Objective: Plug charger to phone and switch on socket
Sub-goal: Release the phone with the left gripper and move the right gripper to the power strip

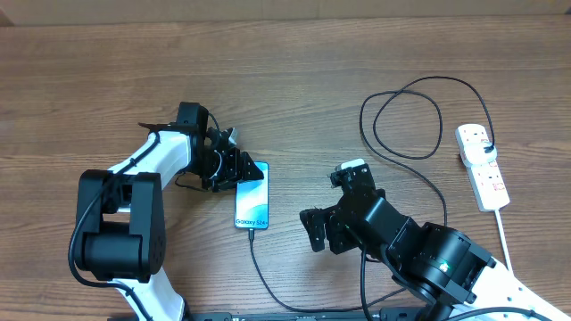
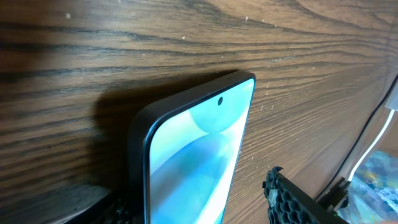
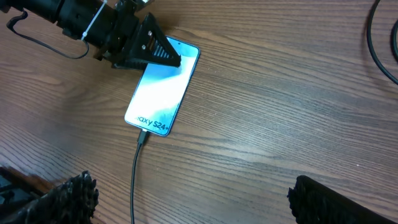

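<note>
The phone (image 1: 252,198) lies flat with its blue-teal screen up, its "Galaxy S24+" end toward the table's front. The charger's black cable (image 1: 265,272) runs from that end, and its connector tip (image 3: 142,137) sits in the phone's port. My left gripper (image 1: 235,168) straddles the phone's far end (image 2: 205,143). One finger (image 2: 115,205) lies against the phone's left edge, while the other finger (image 2: 292,199) stands off its right edge. My right gripper (image 3: 193,193) hangs wide open over bare wood to the phone's right. The white socket (image 1: 482,166) lies at the far right.
The charger cable makes a large loop (image 1: 406,111) on the table behind my right arm and ends at a plug in the socket's far end (image 1: 486,147). The socket's thick white cord (image 1: 505,236) runs toward the front edge.
</note>
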